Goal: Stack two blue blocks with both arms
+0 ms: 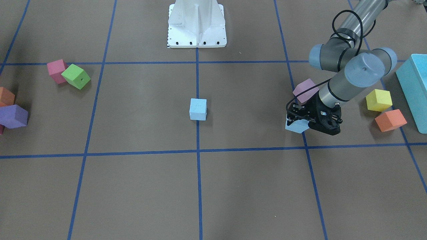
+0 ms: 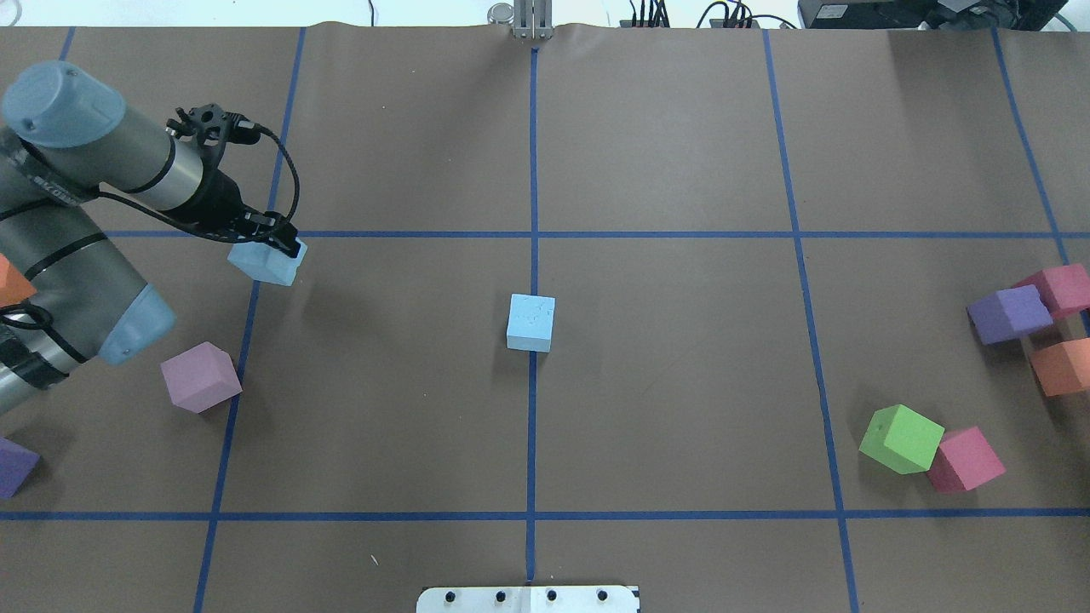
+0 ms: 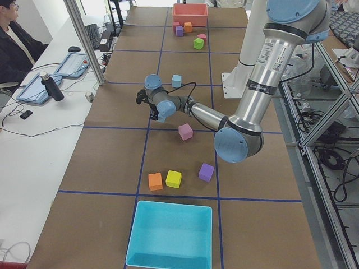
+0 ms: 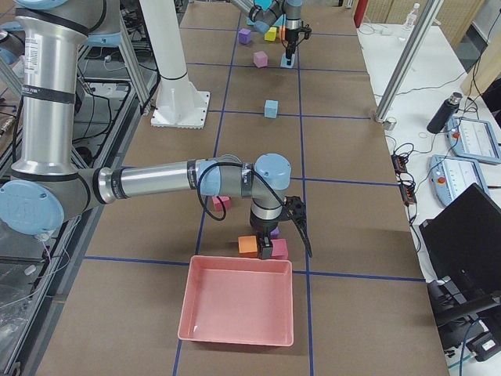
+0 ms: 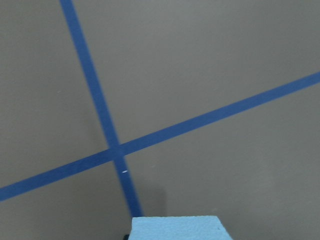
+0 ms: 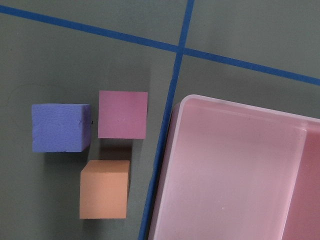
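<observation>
One pale blue block [image 2: 531, 322] sits alone on the centre tape line; it also shows in the front view [image 1: 198, 109]. My left gripper [image 2: 269, 248] is shut on the second blue block [image 2: 264, 261], held just above the table at a tape crossing on my left side. The front view shows the gripper [image 1: 298, 120] over this block [image 1: 295, 126], and its top edge fills the bottom of the left wrist view [image 5: 175, 228]. My right gripper [image 4: 285, 237] shows only in the exterior right view, above a cube cluster. I cannot tell whether it is open or shut.
A lilac cube [image 2: 201, 376], a yellow cube [image 1: 378, 99], an orange cube [image 1: 390, 120] and a teal box [image 1: 413, 86] lie near the left arm. Green [image 2: 901, 438] and pink cubes lie on the right side. A pink tray [image 6: 235, 170] lies beside purple, pink and orange cubes.
</observation>
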Tool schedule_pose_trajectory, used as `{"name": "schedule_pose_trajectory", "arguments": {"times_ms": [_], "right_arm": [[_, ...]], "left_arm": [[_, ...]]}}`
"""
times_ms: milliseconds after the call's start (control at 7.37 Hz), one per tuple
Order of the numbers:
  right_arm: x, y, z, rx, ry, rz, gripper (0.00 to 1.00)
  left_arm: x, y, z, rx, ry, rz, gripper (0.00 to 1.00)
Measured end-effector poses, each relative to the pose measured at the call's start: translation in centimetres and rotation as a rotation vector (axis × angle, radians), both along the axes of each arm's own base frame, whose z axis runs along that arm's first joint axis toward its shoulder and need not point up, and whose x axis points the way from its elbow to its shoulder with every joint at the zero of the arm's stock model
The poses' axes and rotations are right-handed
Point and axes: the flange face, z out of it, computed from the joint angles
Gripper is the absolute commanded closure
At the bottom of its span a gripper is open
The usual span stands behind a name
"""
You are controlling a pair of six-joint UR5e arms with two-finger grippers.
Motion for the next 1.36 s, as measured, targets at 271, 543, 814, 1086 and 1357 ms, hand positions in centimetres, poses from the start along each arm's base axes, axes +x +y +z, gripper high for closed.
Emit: {"name": "schedule_pose_trajectory", "arguments": {"times_ms": [271, 543, 814, 1086, 1357], "right_arm": [[0.0, 0.0, 0.2, -0.004, 0.001, -0.001, 0.00], [0.0, 0.0, 0.3, -0.005, 0.001, -0.001, 0.00], [0.1, 0.1, 0.3, -0.006, 0.001, 0.000, 0.00], [0.1, 0.1, 0.3, -0.006, 0.001, 0.001, 0.00], [0.1, 0.1, 0.3, -0.006, 0.001, 0.000, 0.00]], "left_arm": [[6.7, 0.9, -9.0, -0.112, 0.010, -0.086, 1.00], [12.7, 3.3, -16.9, -0.155, -0.040, -0.149, 1.00], [17.5, 6.8, -22.3, -0.118, -0.110, -0.177, 1.00], [21.4, 10.6, -23.8, -0.053, -0.146, -0.182, 1.00], [23.3, 11.7, -25.4, -0.029, -0.150, -0.178, 1.00]]}}
